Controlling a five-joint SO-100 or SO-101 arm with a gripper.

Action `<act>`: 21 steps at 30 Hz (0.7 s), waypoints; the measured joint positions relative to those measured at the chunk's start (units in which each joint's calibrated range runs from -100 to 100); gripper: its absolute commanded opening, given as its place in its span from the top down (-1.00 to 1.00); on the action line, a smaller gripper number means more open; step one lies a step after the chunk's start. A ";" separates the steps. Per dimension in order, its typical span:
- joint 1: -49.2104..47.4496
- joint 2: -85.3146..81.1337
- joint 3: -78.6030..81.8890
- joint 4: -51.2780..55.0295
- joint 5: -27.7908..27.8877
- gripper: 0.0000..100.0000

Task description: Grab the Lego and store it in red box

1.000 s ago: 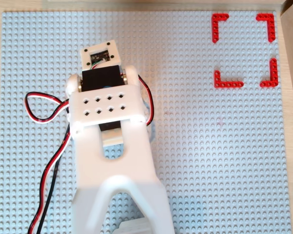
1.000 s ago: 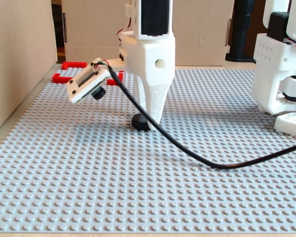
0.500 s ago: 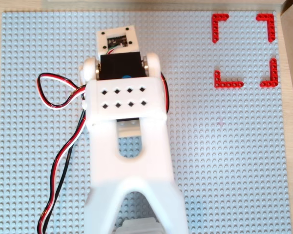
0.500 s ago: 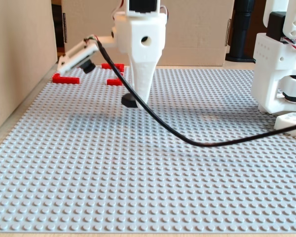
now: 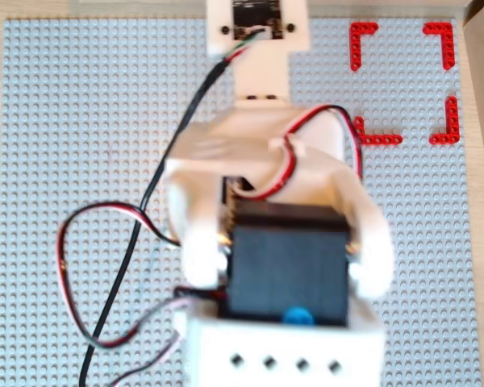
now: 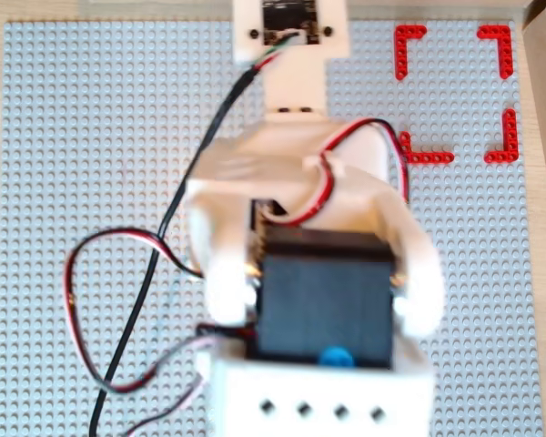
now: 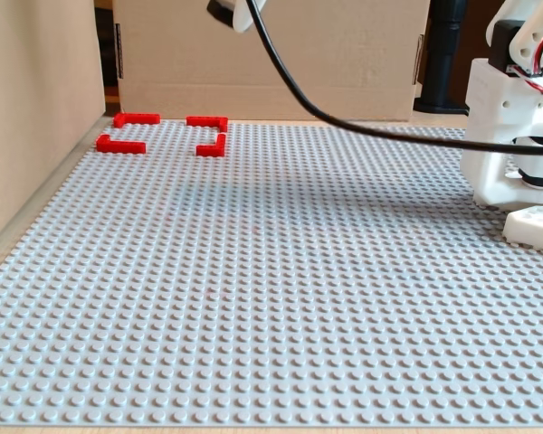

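The red box [image 7: 121, 145] is a square outline of red corner pieces at the far left of the grey baseplate [image 7: 271, 298] in the fixed view. In both overhead views it lies at the top right [image 5: 364, 32] [image 6: 410, 36]. The Lego is out of view in every frame. My arm is raised close under the overhead cameras, and the gripper's body with its black motor [image 5: 286, 274] [image 6: 323, 309] covers the plate's middle. The fingers are hidden beneath it. In the fixed view only a white-and-black corner of the wrist part [image 7: 231, 11] shows at the top edge.
A black cable [image 7: 344, 122] sags across the fixed view from the top towards the white arm base [image 7: 511, 136] at the right. Cardboard walls stand at the left [image 7: 36, 108] and behind the plate [image 7: 344, 54]. Red and black wires [image 5: 105, 322] loop over the plate's left side.
The gripper, shut on the small dark Lego just above the plate, has risen out of the top of the fixed view. The cable has lifted with it.
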 measured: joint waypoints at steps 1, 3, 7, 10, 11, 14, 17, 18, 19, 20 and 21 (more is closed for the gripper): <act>1.02 -1.35 0.00 0.00 0.00 0.87; 2.69 -3.21 0.00 -0.78 0.00 0.87; 8.29 -4.82 1.43 -5.09 -0.10 0.87; 11.49 -4.73 4.11 -10.19 -0.20 0.87; 12.50 -4.73 5.19 -12.09 -0.20 0.87; 14.03 -4.73 8.94 -17.53 -0.20 0.87; 14.32 -4.73 12.88 -21.68 -0.20 0.87; 14.32 -4.73 13.95 -22.80 -0.20 0.87; 14.32 -4.73 15.03 -24.09 -0.20 0.87; 14.32 -4.73 16.28 -25.47 -0.20 0.87; 14.32 -4.73 17.26 -26.68 -0.20 0.87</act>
